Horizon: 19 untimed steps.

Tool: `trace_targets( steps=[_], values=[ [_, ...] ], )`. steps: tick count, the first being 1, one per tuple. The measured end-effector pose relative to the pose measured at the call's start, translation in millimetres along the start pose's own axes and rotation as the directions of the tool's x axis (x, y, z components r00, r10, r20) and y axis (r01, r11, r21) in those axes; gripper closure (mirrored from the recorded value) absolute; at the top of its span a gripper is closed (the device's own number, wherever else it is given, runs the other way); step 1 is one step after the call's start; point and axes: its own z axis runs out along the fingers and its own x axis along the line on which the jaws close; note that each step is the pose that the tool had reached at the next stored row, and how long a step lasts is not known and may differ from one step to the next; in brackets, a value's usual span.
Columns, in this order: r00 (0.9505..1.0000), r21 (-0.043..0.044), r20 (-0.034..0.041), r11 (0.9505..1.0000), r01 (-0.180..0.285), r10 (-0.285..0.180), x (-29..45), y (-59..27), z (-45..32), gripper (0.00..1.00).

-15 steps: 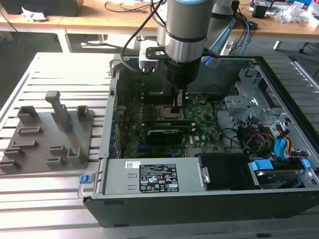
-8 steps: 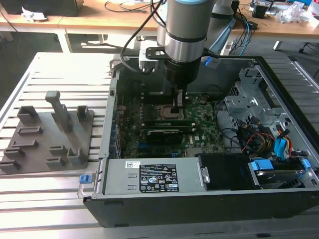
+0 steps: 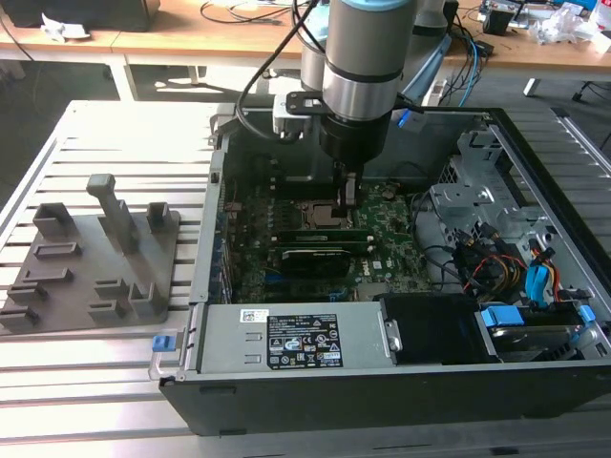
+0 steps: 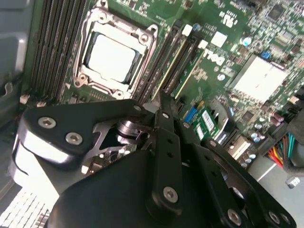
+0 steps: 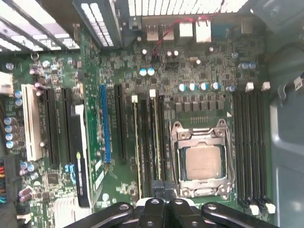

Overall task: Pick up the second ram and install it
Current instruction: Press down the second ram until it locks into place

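Gripper (image 3: 348, 196): hanging low inside the open case (image 3: 535, 205), just over the motherboard (image 3: 391, 243), near the CPU socket (image 3: 320, 215).
Fingers (image 5: 158, 194): sitting drawn together with hardly a slit between them in both wrist views; nothing is showing clamped between them.
Ram (image 5: 156, 142): standing on edge in a slot in the bank just beside the socket (image 5: 203, 161), running alongside it. In the second wrist view the ram (image 4: 173, 59) is showing as a pale thin line between dark slots.
Fingertips and ram: the tips are hovering over one end of that slot bank; whether they are touching the stick, I cannot tell.
Other slots (image 5: 251, 147): lying on the far side of the socket from the ram.
Fixture (image 3: 95, 253): a grey holder sitting on the table outside the case, on the exterior view's left, well apart from the gripper.
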Motion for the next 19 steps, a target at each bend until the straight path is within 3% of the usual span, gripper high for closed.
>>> trace_targets(
  steps=[2, 3, 6, 7, 9, 10, 12, 17, 19],
  values=[
    [1.0, -0.0031, -0.0036, 1.0, 0.0, 0.0, -0.5, -9.0, 3.2, 0.89],
    [1.0, -0.0068, -0.0049, 1.0, 0.0, 0.0, -1.0, -17.6, 6.6, 0.89],
    [1.0, -0.0106, -0.0054, 0.9999, 0.002, -0.002, -1.3, -22.5, 13.1, 0.89],
    [0.9999, -0.011, -0.0052, 0.9999, 0.013, -0.013, -4.7, -23.2, 21.0, 0.89],
    [0.9998, -0.0133, -0.0102, 0.9998, 0.014, -0.014, -7.4, -36.3, 26.9, 0.89],
    [0.9998, -0.0136, -0.0122, 0.9998, 0.014, -0.014, -7.7, -38.6, 27.9, 0.89],
    [0.9997, -0.0138, -0.0193, 0.9998, 0.015, -0.015, -7.8, -40.6, 29.5, 0.89],
    [0.9994, -0.0176, -0.0202, 0.9995, 0.027, -0.028, -7.2, -40.5, 40.5, 0.89],
    [0.9994, -0.0172, -0.0173, 0.9994, 0.03, -0.03, -7.6, -40.6, 39.5, 0.89]
  ],
)
